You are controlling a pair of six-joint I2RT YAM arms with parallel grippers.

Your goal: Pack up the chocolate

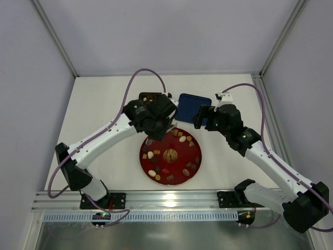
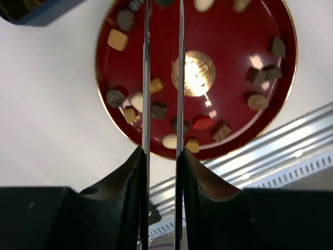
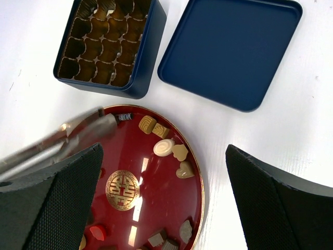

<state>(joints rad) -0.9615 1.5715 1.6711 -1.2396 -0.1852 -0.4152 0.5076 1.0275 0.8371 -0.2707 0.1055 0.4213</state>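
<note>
Left gripper [image 1: 150, 138] high over upper-left rim of plate, two long thin blades [image 2: 146, 78] near-parallel with a slim gap. Cannot tell if clamped on a piece or free: tips run off top of left wrist view and smear in right wrist view. Right gripper [image 3: 164, 148] released, fingers [image 3: 52, 208] spread wide, up off the surface.

White table [image 1: 104, 104] under both arms. Red plate [image 3: 161, 208] with gold emblem [image 3: 122, 190] directly beneath left gripper, ahead of and below right gripper. All visible chocolate [image 3: 147, 124] on that plate, as a loose ring of brown, tan and cream bits around emblem. Blue lid [image 3: 234, 52] flat beyond right gripper, just past plate rim. Blue box [image 3: 151, 52] beyond left gripper, just beside lid, gold grid cells [image 3: 104, 52] showing.

In line with the blade gap in left wrist view, all lying on plate below:
- tan ribbed piece [image 2: 156, 85], half behind left blade
- dark striped piece [image 2: 159, 110]
- cream oval [image 2: 170, 140], closest to gripper body

Dark bit [image 2: 164, 2] in the gap at top frame edge, mostly cut off. Black-and-white piece [image 3: 124, 117] at plate rim, just beside blurred blade tips.

Hidden or unclear:
- box mostly behind left wrist in top view
- far row of cells clipped in right wrist view, cell contents unreadable
- near part of plate covered by right fingers
- far rim of plate out of frame in left wrist view
</note>
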